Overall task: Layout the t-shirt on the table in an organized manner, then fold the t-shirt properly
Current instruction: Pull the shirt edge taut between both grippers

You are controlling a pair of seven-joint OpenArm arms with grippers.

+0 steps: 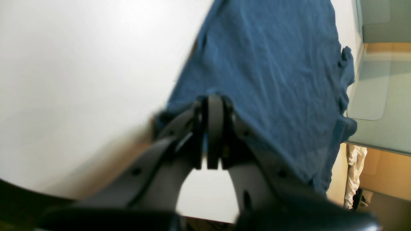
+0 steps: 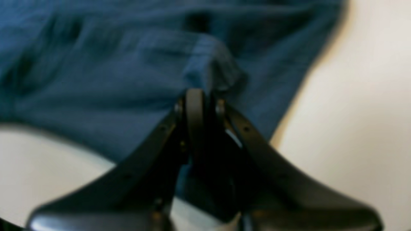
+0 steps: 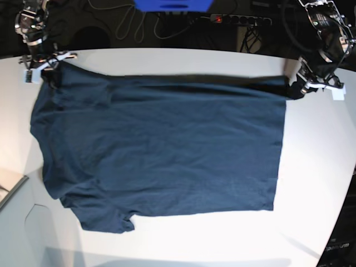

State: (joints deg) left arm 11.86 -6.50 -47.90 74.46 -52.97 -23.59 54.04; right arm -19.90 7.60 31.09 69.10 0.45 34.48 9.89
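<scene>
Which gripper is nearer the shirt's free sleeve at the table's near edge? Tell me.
Right. The right gripper pinches the t-shirt at the far corner beyond the free sleeve; the left gripper pinches the opposite far corner.

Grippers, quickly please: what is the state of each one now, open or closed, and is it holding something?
Left gripper: closed, pinching an edge of the t-shirt.
Right gripper: closed on a bunched fold of the t-shirt.

Bright overhead light washes the white table (image 3: pixel 311 183) with soft glare; the t-shirt (image 3: pixel 161 156) stays dark. Both wrist views are blurred, the right worst. Base view bends at its edges.
</scene>
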